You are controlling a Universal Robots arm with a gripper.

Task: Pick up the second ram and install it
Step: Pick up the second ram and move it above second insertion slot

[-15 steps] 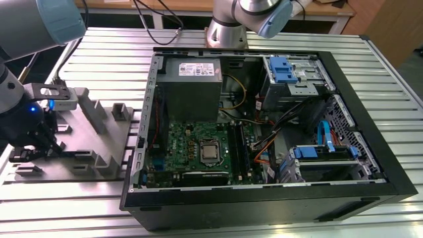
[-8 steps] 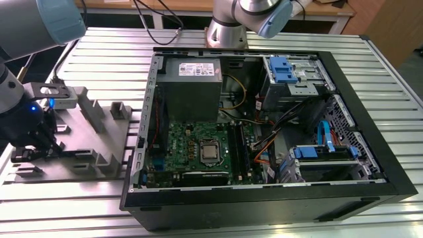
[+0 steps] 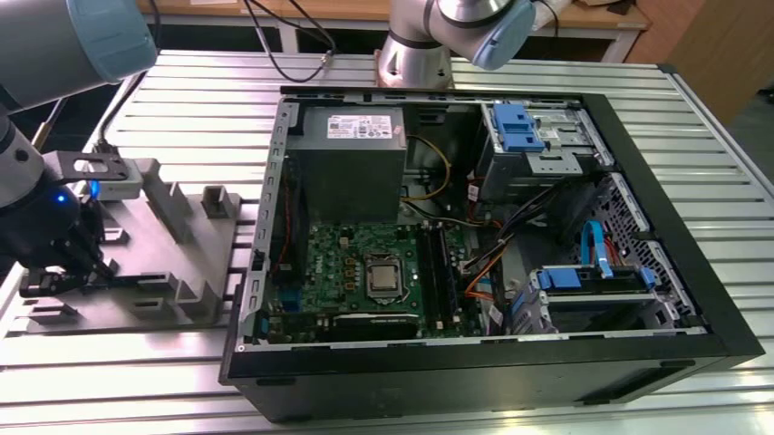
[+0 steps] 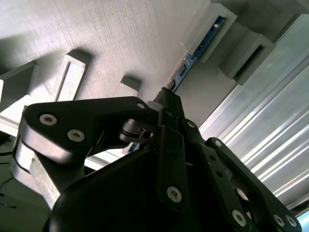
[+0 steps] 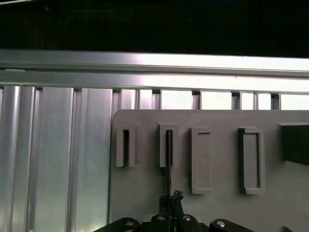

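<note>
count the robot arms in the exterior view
2. One arm stands at the exterior view's left, its pincer shut on the second ram in the grey fixture plate; the other arm is at the top, behind the computer case.

Exterior high — wrist views behind hand (image 5: 170,198)

A ribbed aluminium table (image 3: 206,100) stands before a wooden bench (image 3: 199,9) and wooden panel (image 3: 708,45)
</note>
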